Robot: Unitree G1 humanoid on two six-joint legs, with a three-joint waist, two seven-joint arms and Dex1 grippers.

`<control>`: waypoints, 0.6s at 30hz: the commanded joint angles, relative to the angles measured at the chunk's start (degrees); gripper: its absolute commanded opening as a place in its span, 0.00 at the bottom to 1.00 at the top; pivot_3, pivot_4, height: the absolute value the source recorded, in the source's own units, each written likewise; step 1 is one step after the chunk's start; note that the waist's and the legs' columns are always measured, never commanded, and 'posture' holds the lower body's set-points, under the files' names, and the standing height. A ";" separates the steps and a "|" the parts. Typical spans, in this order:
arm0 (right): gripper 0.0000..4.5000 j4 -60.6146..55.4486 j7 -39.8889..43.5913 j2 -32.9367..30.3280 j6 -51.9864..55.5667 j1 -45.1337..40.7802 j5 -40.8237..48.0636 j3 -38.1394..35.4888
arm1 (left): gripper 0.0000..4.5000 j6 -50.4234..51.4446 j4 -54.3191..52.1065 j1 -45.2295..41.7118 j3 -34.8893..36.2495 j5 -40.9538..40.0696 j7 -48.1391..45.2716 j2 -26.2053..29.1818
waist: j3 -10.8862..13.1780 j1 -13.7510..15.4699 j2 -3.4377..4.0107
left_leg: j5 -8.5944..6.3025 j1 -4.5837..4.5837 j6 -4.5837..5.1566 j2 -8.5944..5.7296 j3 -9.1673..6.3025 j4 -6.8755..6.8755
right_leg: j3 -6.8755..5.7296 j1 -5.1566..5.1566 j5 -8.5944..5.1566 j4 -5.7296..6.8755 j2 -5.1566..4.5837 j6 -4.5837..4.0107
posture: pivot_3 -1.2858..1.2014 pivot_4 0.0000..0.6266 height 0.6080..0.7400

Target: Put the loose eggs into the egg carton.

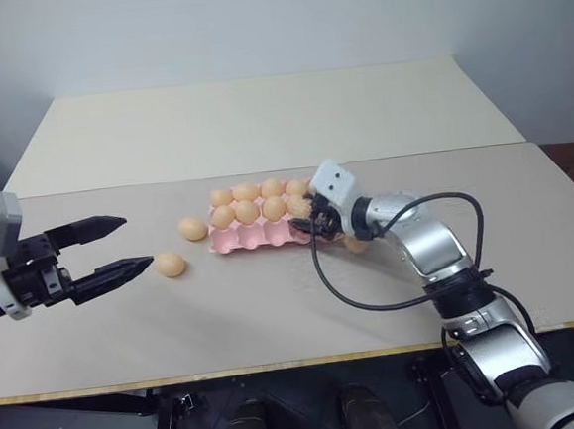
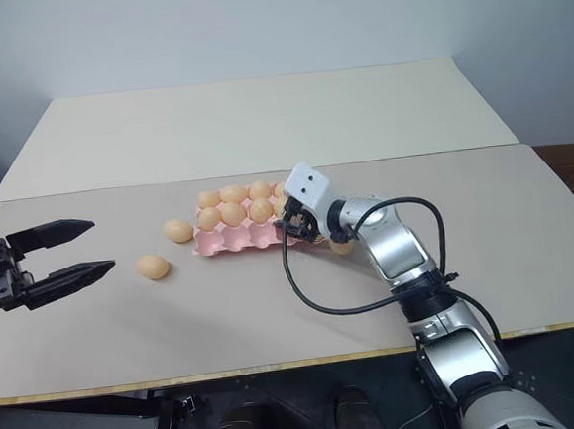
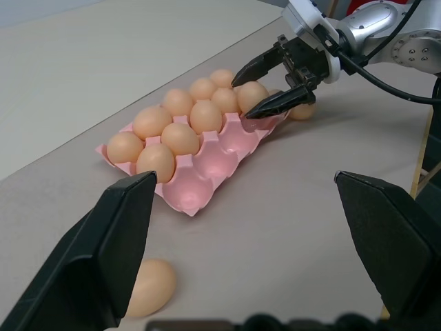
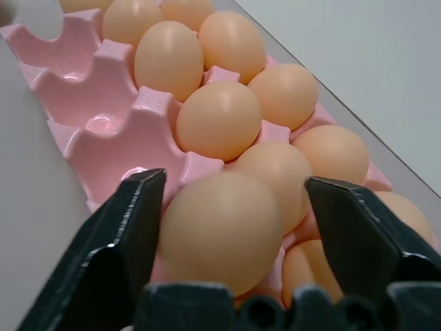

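The pink egg carton [image 1: 254,239] lies mid-table, its two far rows filled with tan eggs and the left three cups of its near row bare. My right gripper [image 1: 302,219] is at the carton's right end, open, with one finger on each side of an egg [image 4: 220,231] sitting in the near row's fourth cup [image 3: 253,95]. Two loose eggs lie left of the carton, one [image 1: 193,228] close to it and another [image 1: 170,264] nearer my left gripper [image 1: 138,241], which hovers open and empty. A third loose egg [image 1: 357,245] rests on the table under my right wrist.
The carton lies on a grey-beige table top [image 1: 275,315] with a paler table [image 1: 259,117] joined behind it. A black cable [image 1: 373,302] loops from my right wrist over the table. Open surface lies in front of the carton.
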 commanded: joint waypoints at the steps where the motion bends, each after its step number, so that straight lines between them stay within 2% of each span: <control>1: 1.00 -6.27 0.71 -1.00 1.47 0.75 0.90 -1.02 | 1.00 -1.01 -0.76 0.26 1.74 0.13 -0.50 0.80 | 0.00 0.02 0.00 | 0.00 0.00 0.00 0.00 0.00 0.00 | 0.00 0.00 0.00 0.00 0.00 0.00 | 0.52 0.24 1.00; 8: 1.00 -19.88 3.56 -7.38 7.40 3.94 7.12 -9.61 | 1.00 -0.83 -1.12 0.54 2.04 -0.13 -0.80 0.85 | 0.00 0.28 0.00 | 0.00 -0.01 0.00 0.00 -0.03 -0.02 | -0.01 0.00 0.00 -0.02 0.00 0.00 | 0.52 0.24 1.00; 13: 1.00 -30.57 11.85 -18.63 8.11 13.66 17.11 -22.24 | 1.00 -1.32 -0.66 2.80 4.31 -0.11 -2.79 0.54 | 0.00 1.32 0.00 | -0.01 -0.03 0.01 0.00 -0.02 -0.02 | -0.04 0.04 0.00 -0.10 -0.02 0.00 | 0.52 0.24 1.00; 18: 1.00 -35.86 18.91 -27.66 8.97 24.94 25.95 -34.58 | 1.00 -2.63 -0.59 7.28 7.46 0.71 -4.71 -0.74 | 0.00 1.23 0.00 | -0.01 0.09 0.02 0.00 0.03 -0.02 | -0.03 0.17 -0.01 -0.09 -0.02 0.01 | 0.52 0.24 1.00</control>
